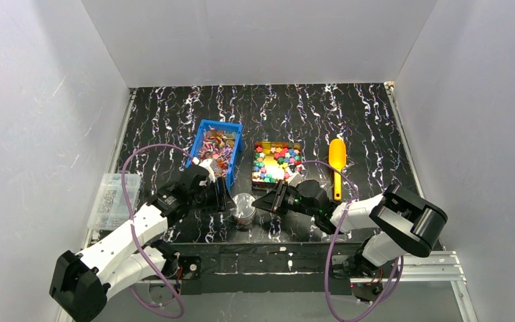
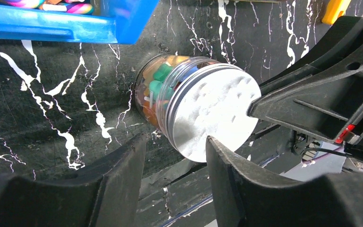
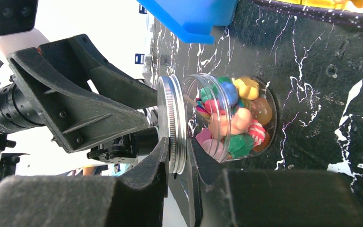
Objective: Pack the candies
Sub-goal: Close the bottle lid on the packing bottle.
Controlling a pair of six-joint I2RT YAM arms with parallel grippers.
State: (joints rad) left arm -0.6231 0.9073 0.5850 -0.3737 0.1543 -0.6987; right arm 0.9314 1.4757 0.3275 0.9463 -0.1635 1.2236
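A clear jar [image 1: 244, 209] with a silver screw lid [image 2: 215, 111] stands at the table's near edge, filled with mixed candies [image 3: 231, 113]. My right gripper [image 3: 179, 144] is shut on the lid's rim [image 3: 171, 123], one finger on top and one under it. My left gripper [image 2: 176, 142] is open just left of the jar, with the lid's edge by its right finger; it holds nothing. In the top view the left gripper [image 1: 226, 200] and right gripper [image 1: 260, 201] flank the jar. Wrapped candies fill the blue bin [image 1: 201, 127]; chunky ones fill the tray [image 1: 255, 176].
A yellow scoop [image 1: 337, 164] lies right of the tray. A clear plastic box [image 1: 112, 198] sits at the table's left edge. The blue bin's corner [image 2: 123, 23] is close behind the jar. White walls enclose the table on three sides.
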